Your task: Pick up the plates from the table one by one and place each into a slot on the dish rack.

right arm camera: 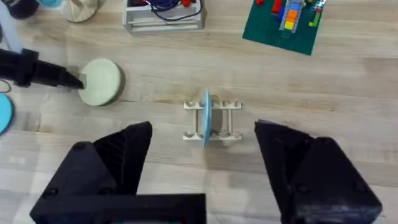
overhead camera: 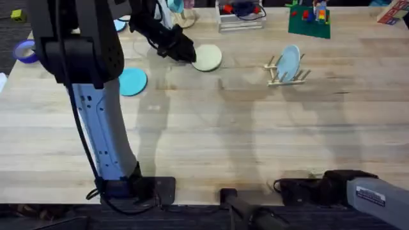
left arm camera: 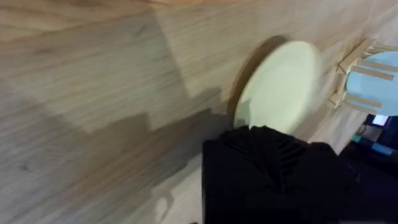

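The round, flat cream plate (overhead camera: pixel 208 57) lies on the pale planked wooden table (overhead camera: pixel 211 140), well apart from the small light wooden dowel dish rack (overhead camera: pixel 287 72) and off to that rack's left in the overhead view. The left gripper (overhead camera: pixel 190 55) has its black fingertips at the cream plate's edge on the side away from the rack; the left wrist view shows the plate (left arm camera: pixel 280 87) right at the fingers (left arm camera: pixel 267 155), but whether they are clamped on the rim or only touching it cannot be told.

A pale blue round plate (overhead camera: pixel 289 62) stands upright on edge in a slot of the rack, between the thin dowels; the right wrist view shows it edge-on (right arm camera: pixel 206 118) in the rack (right arm camera: pixel 214 121). A turquoise round plate (overhead camera: pixel 132 82) lies flat on the table, farther from the rack than the cream one, partly behind the left arm.

The right gripper (right arm camera: pixel 202 168) is spread wide with nothing between its black fingers (right arm camera: pixel 124 149), hanging well back from the rack toward the table's near edge.

Beyond the rack, at the far edge of the table, sit a green baseplate with coloured bricks (overhead camera: pixel 309 19) and a white slatted crate holding cables.
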Controlling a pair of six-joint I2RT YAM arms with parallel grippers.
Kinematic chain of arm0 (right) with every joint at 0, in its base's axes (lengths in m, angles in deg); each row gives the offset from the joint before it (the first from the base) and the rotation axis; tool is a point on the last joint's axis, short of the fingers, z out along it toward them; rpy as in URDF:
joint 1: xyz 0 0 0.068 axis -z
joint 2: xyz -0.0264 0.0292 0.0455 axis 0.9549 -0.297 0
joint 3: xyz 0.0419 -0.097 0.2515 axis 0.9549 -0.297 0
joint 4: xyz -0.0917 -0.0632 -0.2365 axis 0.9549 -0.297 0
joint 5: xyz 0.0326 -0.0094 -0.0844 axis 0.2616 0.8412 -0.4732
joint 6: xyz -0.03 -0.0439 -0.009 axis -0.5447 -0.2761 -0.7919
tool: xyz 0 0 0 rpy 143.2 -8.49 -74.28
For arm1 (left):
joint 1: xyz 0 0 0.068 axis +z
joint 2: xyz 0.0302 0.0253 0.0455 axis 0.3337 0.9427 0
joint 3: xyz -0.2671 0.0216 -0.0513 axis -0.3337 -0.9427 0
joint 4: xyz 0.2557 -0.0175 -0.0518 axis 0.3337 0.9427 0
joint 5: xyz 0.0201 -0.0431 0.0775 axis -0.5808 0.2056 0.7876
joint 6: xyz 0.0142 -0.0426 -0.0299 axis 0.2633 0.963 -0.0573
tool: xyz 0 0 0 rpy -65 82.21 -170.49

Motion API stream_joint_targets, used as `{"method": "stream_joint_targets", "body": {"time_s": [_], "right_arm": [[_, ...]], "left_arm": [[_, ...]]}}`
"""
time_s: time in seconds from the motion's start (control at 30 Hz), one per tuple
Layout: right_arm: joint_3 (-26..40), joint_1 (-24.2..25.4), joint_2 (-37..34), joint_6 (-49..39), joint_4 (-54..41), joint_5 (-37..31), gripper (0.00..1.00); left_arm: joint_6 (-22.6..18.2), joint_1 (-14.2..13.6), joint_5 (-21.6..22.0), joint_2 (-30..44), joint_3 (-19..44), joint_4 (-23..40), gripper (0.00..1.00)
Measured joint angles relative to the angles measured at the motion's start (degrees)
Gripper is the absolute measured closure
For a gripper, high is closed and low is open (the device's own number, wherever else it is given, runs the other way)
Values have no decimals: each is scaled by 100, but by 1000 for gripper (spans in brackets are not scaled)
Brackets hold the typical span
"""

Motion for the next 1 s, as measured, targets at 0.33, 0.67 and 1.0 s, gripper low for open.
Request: {"method": "stream_joint_targets", "body": {"time_s": [0.33,0.67,1.0], "right_arm": [[0,-2,0,0,-2,0,6],[2,-465,-135,0,2,0,7],[2,-1119,-1101,66,486,0,6]], "left_arm": [[-1,2,18,51,28,21,959],[43,2,90,50,37,24,959],[66,-4,128,51,52,34,959]]}}
